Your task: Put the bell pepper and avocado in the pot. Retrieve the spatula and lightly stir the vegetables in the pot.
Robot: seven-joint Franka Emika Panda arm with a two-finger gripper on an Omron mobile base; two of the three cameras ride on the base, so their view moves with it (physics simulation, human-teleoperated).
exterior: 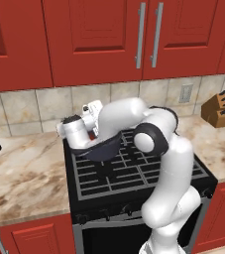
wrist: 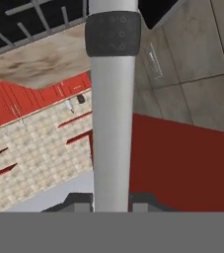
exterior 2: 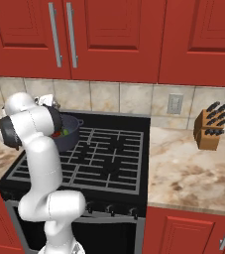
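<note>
White robot arm is bending sharply left over the black stove [exterior: 134, 173], its elbow jutting forward and its hand hovering above the dark pot [exterior 2: 69, 136] on the rear left burner. Its gripper [wrist: 111, 197] is clamping a grey spatula handle [wrist: 112, 123]. Red bell pepper [exterior 2: 57, 133] is sitting inside the pot.

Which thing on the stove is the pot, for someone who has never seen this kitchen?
Find the black stove between the marble counters, under the red cabinets. At its back left corner, half hidden behind the white arm, sits the pot: round, dark grey-blue, straight-sided. It is the one vessel on the grates, with the red bell pepper inside.
</note>
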